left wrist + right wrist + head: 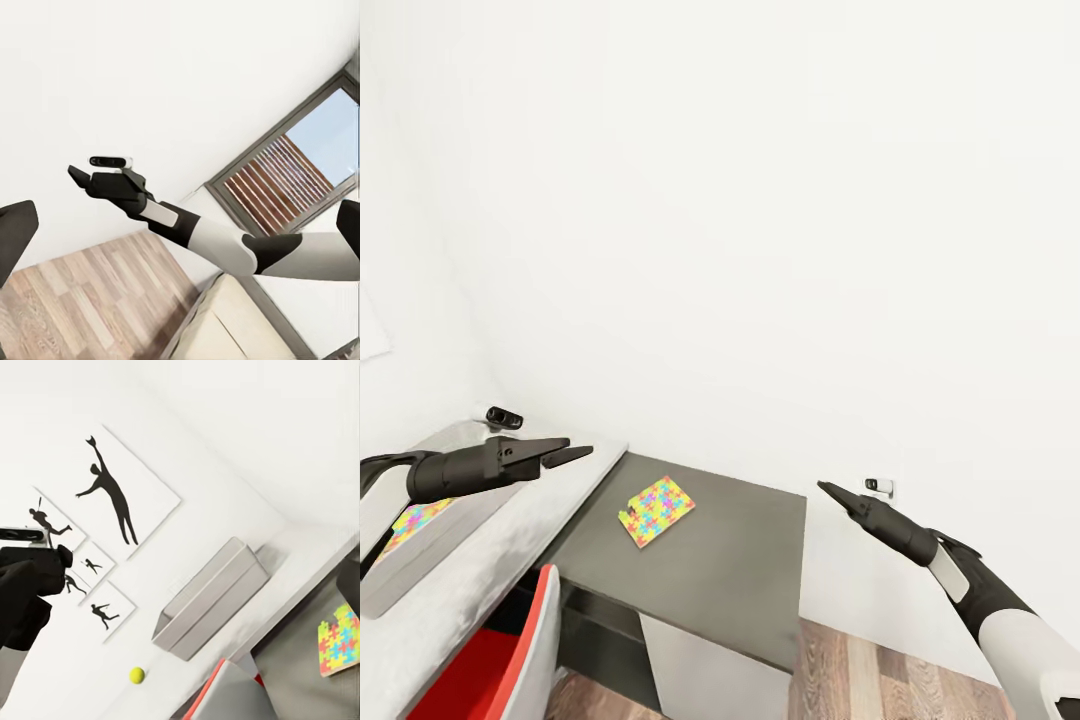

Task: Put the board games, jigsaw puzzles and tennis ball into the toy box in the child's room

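Between picks, both arms raised over the L-shaped grey counter [730,560]. Left pincer [565,451] parted and empty above the light grey tapered toy box [420,560], one multicoloured jigsaw sheet [418,520] already inside. Right pincer [828,489]: parted and empty. Second jigsaw sheet [656,510] flat on the dark lower section, likely next: reach down, pinch an edge. One yellow-green tennis ball [136,675] beside the box. Puzzles seen: two; balls: one
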Available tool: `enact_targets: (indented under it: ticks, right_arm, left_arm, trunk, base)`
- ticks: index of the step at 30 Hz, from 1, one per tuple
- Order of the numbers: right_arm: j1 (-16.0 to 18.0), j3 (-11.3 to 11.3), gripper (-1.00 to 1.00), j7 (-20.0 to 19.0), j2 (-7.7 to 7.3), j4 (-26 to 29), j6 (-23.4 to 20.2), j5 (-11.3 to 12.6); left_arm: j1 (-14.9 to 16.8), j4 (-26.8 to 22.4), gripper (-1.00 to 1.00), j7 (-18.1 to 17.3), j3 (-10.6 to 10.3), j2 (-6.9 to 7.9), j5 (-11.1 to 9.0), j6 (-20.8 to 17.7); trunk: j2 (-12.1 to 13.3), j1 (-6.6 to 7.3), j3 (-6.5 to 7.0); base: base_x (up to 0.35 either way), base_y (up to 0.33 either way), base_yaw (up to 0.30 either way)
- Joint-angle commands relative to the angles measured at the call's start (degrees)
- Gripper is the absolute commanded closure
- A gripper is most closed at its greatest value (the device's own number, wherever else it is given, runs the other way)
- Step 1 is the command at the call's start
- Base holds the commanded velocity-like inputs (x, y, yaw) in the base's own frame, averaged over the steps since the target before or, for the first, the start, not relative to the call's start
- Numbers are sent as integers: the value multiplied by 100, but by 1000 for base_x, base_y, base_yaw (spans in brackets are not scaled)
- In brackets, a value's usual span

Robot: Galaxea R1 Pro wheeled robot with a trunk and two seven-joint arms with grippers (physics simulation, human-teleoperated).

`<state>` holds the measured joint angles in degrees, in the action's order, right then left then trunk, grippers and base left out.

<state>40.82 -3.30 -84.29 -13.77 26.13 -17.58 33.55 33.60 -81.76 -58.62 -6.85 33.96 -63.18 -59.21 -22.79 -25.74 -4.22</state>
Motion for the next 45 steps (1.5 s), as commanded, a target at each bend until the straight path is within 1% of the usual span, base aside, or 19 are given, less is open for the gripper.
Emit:
enact_targets:
  ticks: [1,9,12,17,22,26,29,31,34,36,39,40,41,43,44,45]
  right_arm:
    - [5,-3,-100,-18,-1,-2,-60,12]
    - [5,-4,-100,-18,-7,-11,-61,12]
    - [5,-4,-100,-18,-5,-11,-61,12]
    - [5,-4,-100,-18,-7,-37,-61,12]
    - [5,-4,-100,29,-4,-54,-73,12]
    - [5,-4,-100,428,29,-57,-85,12]
    - [5,-4,-100,997,29,-56,-120,16]
    - [5,-4,-100,1171,19,-53,-161,14]
    - [5,-6,-100,1297,1,-65,-195,13]
    - [5,-13,-100,1362,-16,-114,-204,12]
    - [5,-48,-100,1426,-31,-168,-211,12]
    - [5,-56,-100,1441,-33,-178,-213,12]
    - [5,-64,-100,1451,-35,-186,-215,12]
    - [5,-76,-100,1459,-48,-221,-218,12]
    - [5,-78,-100,1454,-80,-261,-218,12]
    - [5,-79,-100,1451,-98,-285,-217,12]
  left_arm:
    - [7,2,-100,-11,-9,5,-10,-20]
    - [7,4,-100,2,-8,5,-7,-20]
    - [7,3,-100,1,-9,5,49,-20]
    - [7,2,-100,1,-2,-17,203,-20]
    - [7,6,-100,5,-1,-32,260,-17]
    - [8,20,-100,12,8,-31,268,-14]
    - [12,157,-100,16,15,-33,290,-12]
    - [13,218,-100,19,16,-31,296,-12]
    - [14,285,-100,23,22,-31,324,-6]
    - [15,344,-100,25,30,-30,412,-4]
    - [19,466,-100,31,56,-30,621,-3]
    - [20,503,-100,32,66,-30,658,-3]
    - [29,631,-100,38,100,-30,760,-3]
    - [59,804,-100,62,125,-33,901,-3]
    - [71,863,-100,96,134,-35,973,-2]
    - [75,884,-100,126,137,-38,1005,-2]
  trunk:
    - [-13,-4,-7]
    - [-13,-4,41]
    - [-13,-4,59]
    - [-13,-4,89]
    - [-13,-4,119]
    - [-13,-4,144]
    - [-13,-4,161]
    - [-13,-4,168]
    - [-13,-4,173]
    - [-13,-4,174]
    - [-13,-4,175]
    - [-13,-4,175]
    - [-13,-4,174]
    - [-13,-4,166]
    - [-13,-4,160]
    - [-13,-4,154]
  base:
    - [0,-35,-231]
    - [0,-64,-231]
    - [0,-66,-231]
    - [0,-22,-231]
    - [0,-5,-231]
    - [0,-1,-231]
    - [0,0,-219]
    - [0,0,-132]
    - [0,0,-59]
    - [0,0,-24]
    - [0,0,-11]
    - [0,0,-5]
    - [0,0,-3]
    - [0,0,-25]
    - [0,0,-48]
    - [0,0,-53]
